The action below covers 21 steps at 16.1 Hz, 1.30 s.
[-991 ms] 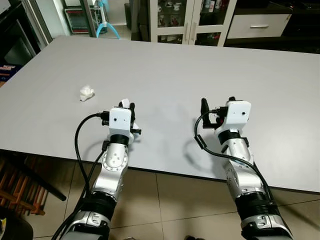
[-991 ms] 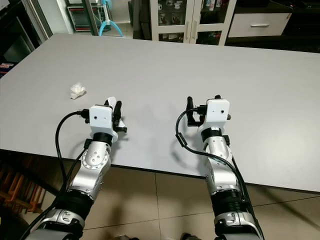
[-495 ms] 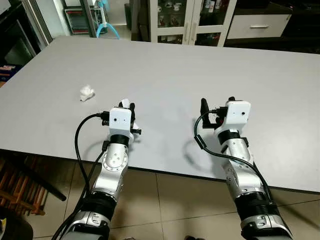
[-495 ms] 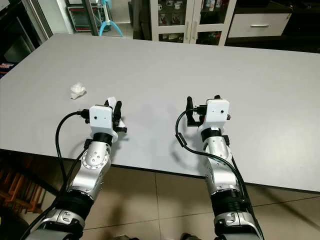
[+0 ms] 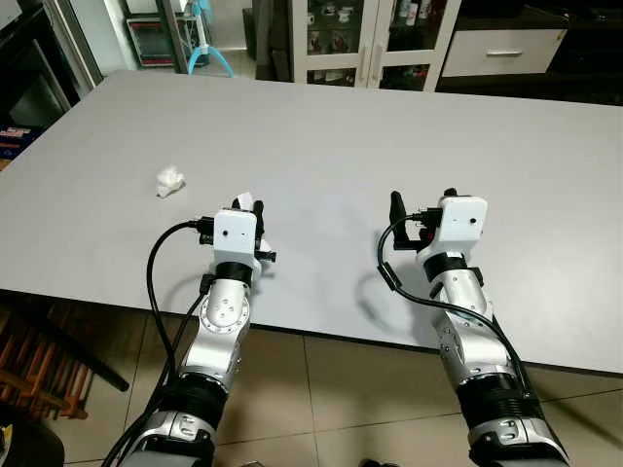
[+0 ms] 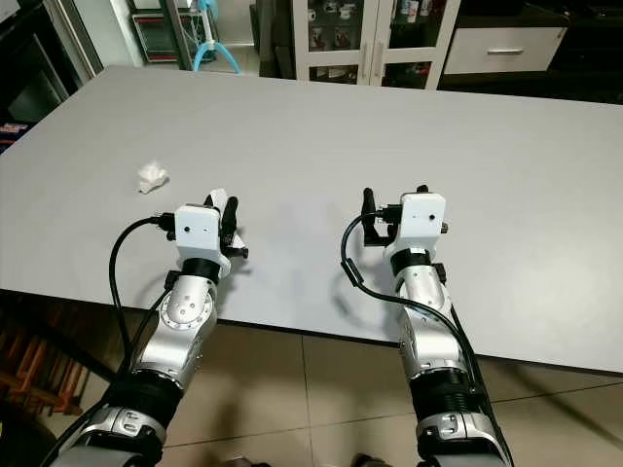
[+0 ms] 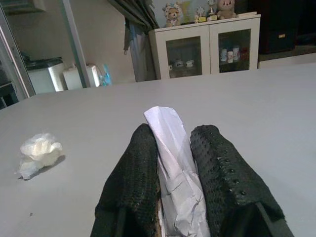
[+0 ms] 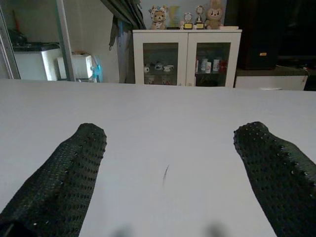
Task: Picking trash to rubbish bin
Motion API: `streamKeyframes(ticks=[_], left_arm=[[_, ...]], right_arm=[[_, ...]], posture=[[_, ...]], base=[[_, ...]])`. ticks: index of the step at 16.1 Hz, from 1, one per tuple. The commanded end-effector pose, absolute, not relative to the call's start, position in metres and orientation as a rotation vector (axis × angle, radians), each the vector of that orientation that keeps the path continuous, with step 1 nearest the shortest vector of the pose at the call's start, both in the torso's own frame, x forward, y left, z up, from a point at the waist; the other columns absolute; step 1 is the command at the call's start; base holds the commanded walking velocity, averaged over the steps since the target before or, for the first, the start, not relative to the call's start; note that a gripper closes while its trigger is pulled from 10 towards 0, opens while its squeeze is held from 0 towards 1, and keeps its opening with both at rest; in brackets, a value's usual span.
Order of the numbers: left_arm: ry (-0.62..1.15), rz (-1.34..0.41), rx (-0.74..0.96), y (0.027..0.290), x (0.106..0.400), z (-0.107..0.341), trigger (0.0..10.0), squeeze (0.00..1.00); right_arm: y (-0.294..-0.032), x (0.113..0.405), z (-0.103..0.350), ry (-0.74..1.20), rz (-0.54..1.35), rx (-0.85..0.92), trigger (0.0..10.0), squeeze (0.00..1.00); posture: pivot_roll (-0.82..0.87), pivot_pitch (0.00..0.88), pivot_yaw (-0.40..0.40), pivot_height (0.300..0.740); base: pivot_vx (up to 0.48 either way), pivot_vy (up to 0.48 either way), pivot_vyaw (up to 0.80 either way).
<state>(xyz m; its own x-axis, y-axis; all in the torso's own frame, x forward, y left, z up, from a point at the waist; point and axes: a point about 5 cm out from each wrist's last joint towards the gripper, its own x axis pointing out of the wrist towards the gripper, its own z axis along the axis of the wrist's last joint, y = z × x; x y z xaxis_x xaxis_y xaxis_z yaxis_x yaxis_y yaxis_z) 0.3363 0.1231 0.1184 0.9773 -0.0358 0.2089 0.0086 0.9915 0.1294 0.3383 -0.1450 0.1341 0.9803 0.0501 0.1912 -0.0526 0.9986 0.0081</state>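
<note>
My left gripper (image 5: 247, 207) rests low over the near part of the grey table (image 5: 331, 136), shut on a crumpled piece of white paper (image 7: 173, 163) that sticks out between its two black fingers (image 7: 217, 163). A second crumpled white tissue (image 5: 169, 180) lies on the table to the left of and a little beyond that gripper, and shows as well in the left wrist view (image 7: 39, 152). My right gripper (image 8: 168, 182) hovers over the table's near right part, open with nothing between its fingers (image 8: 69, 168).
White glass-door cabinets (image 5: 365, 39) and a drawer unit (image 5: 501, 47) stand beyond the table's far edge. A dark chair or rack (image 5: 39, 360) sits below the table's near left edge. Tiled floor (image 5: 331, 399) lies under my arms.
</note>
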Motion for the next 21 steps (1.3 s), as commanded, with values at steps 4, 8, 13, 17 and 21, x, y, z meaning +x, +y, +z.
streamKeyframes(ticks=[4, 8, 13, 17, 21], left_arm=[[-0.21, -0.025, 0.122, 0.1218, 0.3358, 0.1189, 10.0, 0.0], [-0.205, -0.024, 0.121, 0.1219, 0.3352, 0.1177, 10.0, 0.0], [-0.206, -0.021, 0.122, 0.1227, 0.3365, 0.1187, 10.0, 0.0], [-0.206, -0.019, 0.122, 0.1233, 0.3368, 0.1192, 10.0, 0.0], [-0.206, -0.019, 0.121, 0.1234, 0.3365, 0.1191, 10.0, 0.0]], right_arm=[[-0.1442, 0.3368, 0.13, -0.174, 0.059, 0.019, 10.0, 0.0], [-0.1441, 0.3371, 0.1299, -0.172, 0.06, 0.019, 10.0, 0.0], [-0.1445, 0.3381, 0.1304, -0.172, 0.059, 0.019, 10.0, 0.0], [-0.1444, 0.3386, 0.13, -0.171, 0.059, 0.017, 10.0, 0.0], [-0.1443, 0.3381, 0.1295, -0.169, 0.061, 0.016, 10.0, 0.0]], posture=[[-0.04, 0.062, 0.026, 0.74], [-0.04, 0.064, 0.025, 0.74], [-0.04, 0.065, 0.025, 0.74], [-0.03, 0.064, 0.024, 0.74], [-0.04, 0.067, 0.025, 0.74]], base=[[-0.243, 0.0, 0.0], [-0.241, 0.0, 0.0], [-0.048, 0.0, 0.0], [0.0, 0.0, 0.0], [0.0, 0.0, 0.0]])
